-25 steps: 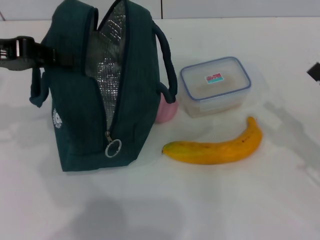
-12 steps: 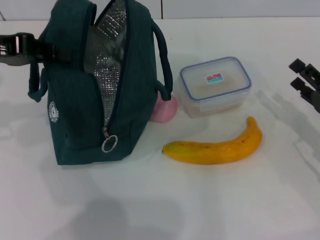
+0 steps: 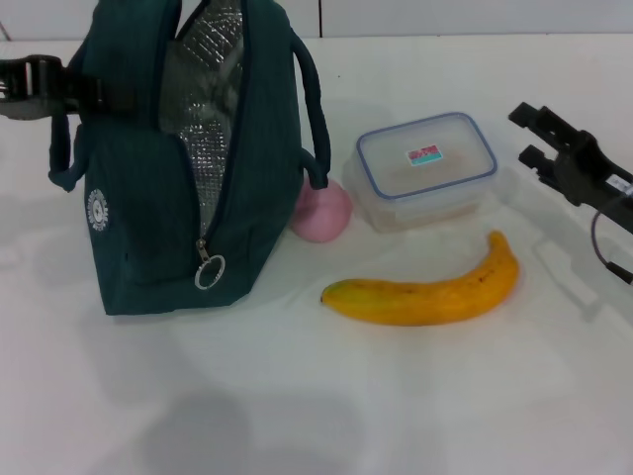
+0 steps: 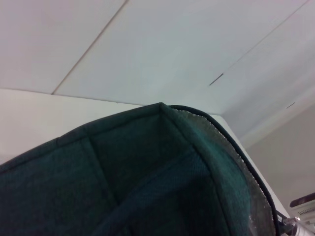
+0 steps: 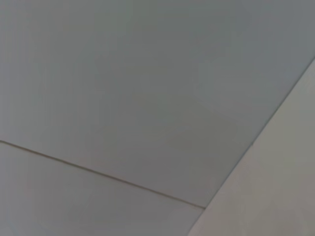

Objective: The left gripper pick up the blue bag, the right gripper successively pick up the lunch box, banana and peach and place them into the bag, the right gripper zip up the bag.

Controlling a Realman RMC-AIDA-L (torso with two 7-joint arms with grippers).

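Observation:
The blue bag (image 3: 138,198) stands at the left in the head view, its zipper open so the silver lining shows, the ring pull hanging low at the front. My left gripper (image 3: 61,85) holds it at the upper left side by the handle; the lower half of the left wrist view is mostly filled by the blue bag's (image 4: 147,177) fabric. The pink peach (image 3: 323,212) lies against the bag's right side. The clear lunch box (image 3: 426,164) sits behind the banana (image 3: 425,293). My right gripper (image 3: 528,135) hovers open just right of the lunch box, apart from it.
Everything sits on a white table (image 3: 316,396), with a tiled wall behind it. A thin cable (image 3: 599,242) loops below the right arm. The right wrist view shows only plain wall panels (image 5: 147,98).
The bag has shifted left with the left gripper, uncovering more of the peach. The right gripper has come in from the right edge toward the lunch box.

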